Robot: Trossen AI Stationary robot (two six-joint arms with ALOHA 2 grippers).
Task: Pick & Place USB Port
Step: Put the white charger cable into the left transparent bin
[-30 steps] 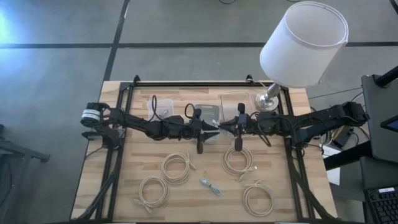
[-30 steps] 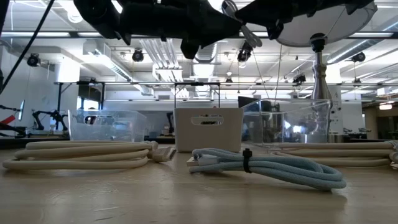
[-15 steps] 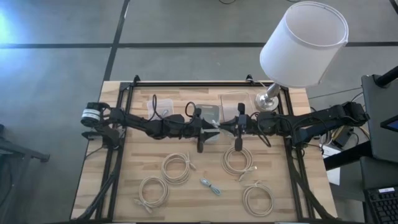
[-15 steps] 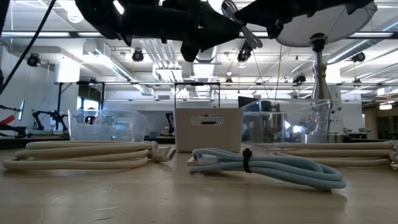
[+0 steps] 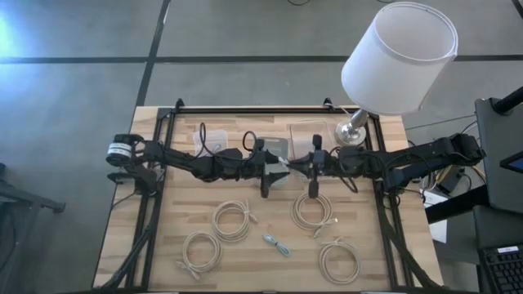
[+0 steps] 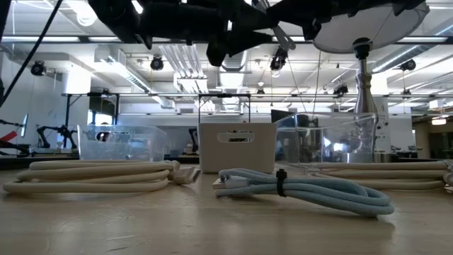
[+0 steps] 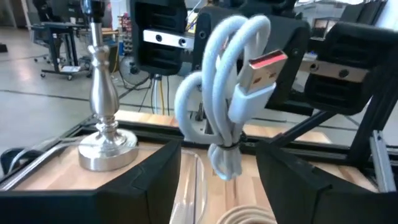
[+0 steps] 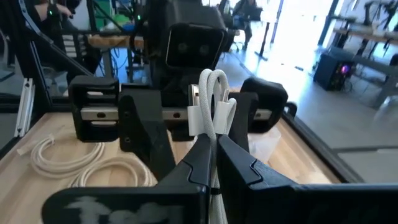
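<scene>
A white USB cable bundle [image 7: 225,93] with a metal plug [image 7: 264,67] hangs in the air over the table's middle. My right gripper [image 8: 214,138] is shut on it, reaching in from the table's right [image 5: 296,167]. My left gripper [image 7: 219,154] is open and faces it from the left [image 5: 279,170]. Its two fingers stand on either side of the bundle without touching it. A white box [image 5: 274,148] stands on the table just beyond both grippers. My right gripper pinches the bundle's looped strands [image 8: 211,124] between its two fingers. The fingers come in about level from the table's right. The loops and the plug stick out past the fingertips toward my left gripper. The bundle is clear of the table.
Several cream cable coils [image 5: 231,220] [image 5: 311,211] and a light blue cable bundle [image 5: 276,243] lie on the near half. Clear bins [image 5: 214,140] [image 5: 309,132] flank the white box. A lamp [image 5: 398,57] stands at the far right, its base [image 5: 351,131] on the table.
My left gripper's fingers have spread apart and now stand open around the cable bundle. The bundle stays where it was, in my right gripper.
</scene>
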